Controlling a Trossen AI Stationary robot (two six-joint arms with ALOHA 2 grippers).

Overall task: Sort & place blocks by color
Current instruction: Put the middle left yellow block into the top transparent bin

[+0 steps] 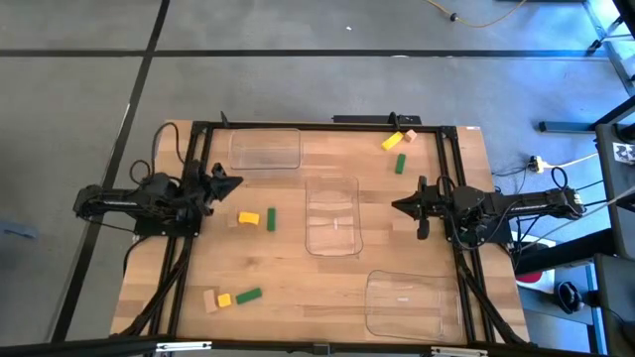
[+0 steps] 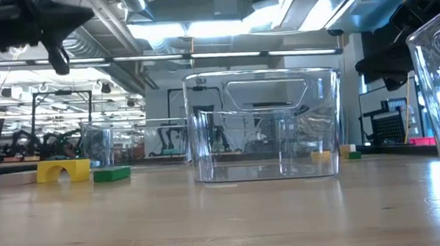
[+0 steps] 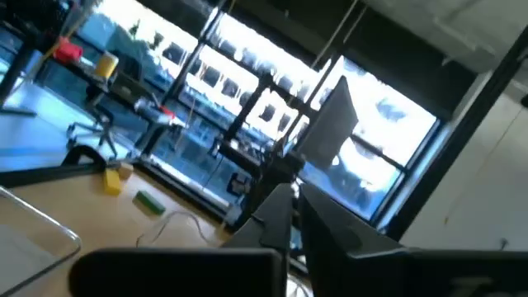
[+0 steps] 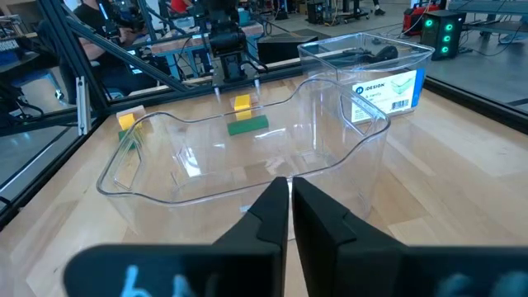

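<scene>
Blocks lie in three groups on the wooden table. A yellow block [image 1: 248, 217] and a green one [image 1: 271, 219] lie left of the middle. A tan [image 1: 209, 300], a yellow [image 1: 225, 298] and a green block [image 1: 248, 294] sit near the front left. A yellow [image 1: 392, 141], a tan [image 1: 409, 134] and a green block [image 1: 400, 164] lie at the far right. My left gripper [image 1: 236, 183] hovers shut at the left, tipped upward. My right gripper [image 1: 402, 205] hovers shut at the right, facing the middle tray [image 1: 332, 213].
Three clear trays stand on the table: one at the far left [image 1: 265, 149], one in the middle, one at the near right [image 1: 405, 302]. A black frame [image 1: 327, 126] runs along the far edge and both sides. Bare wood lies between the trays.
</scene>
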